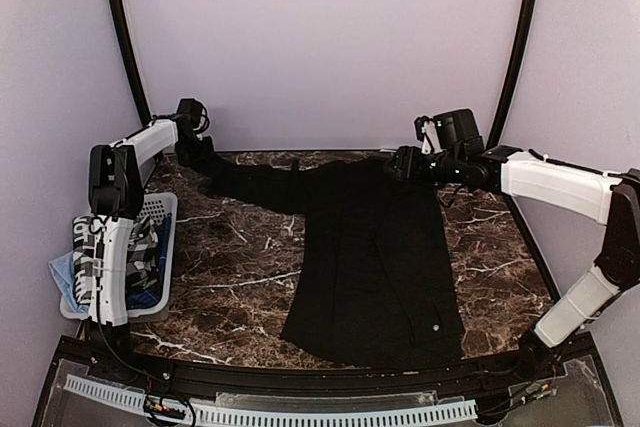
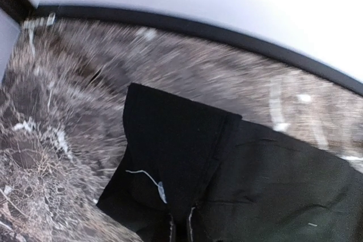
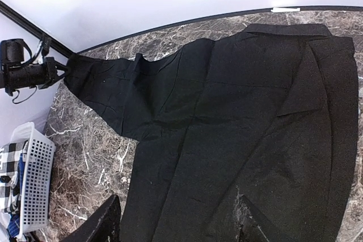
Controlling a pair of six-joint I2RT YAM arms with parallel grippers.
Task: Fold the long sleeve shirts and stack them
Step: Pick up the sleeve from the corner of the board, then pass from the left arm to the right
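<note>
A black long sleeve shirt (image 1: 375, 257) lies spread flat on the marble table, its hem toward the near edge and one sleeve (image 1: 255, 182) stretched out to the far left. My left gripper (image 1: 192, 153) is at the end of that sleeve, and in the left wrist view its jaws (image 2: 180, 228) are shut on the cloth just behind the cuff (image 2: 170, 134). My right gripper (image 1: 400, 163) hovers over the shirt's top edge at the far right. In the right wrist view its fingers (image 3: 99, 225) stand wide apart above the shirt (image 3: 227, 128), and the gripper (image 3: 173, 228) is open.
A white slatted basket (image 1: 162, 209) stands at the table's left edge behind the left arm, with checked and blue clothes (image 1: 150, 252) in it. It also shows in the right wrist view as the basket (image 3: 34, 179). A black rim borders the table (image 1: 240, 277).
</note>
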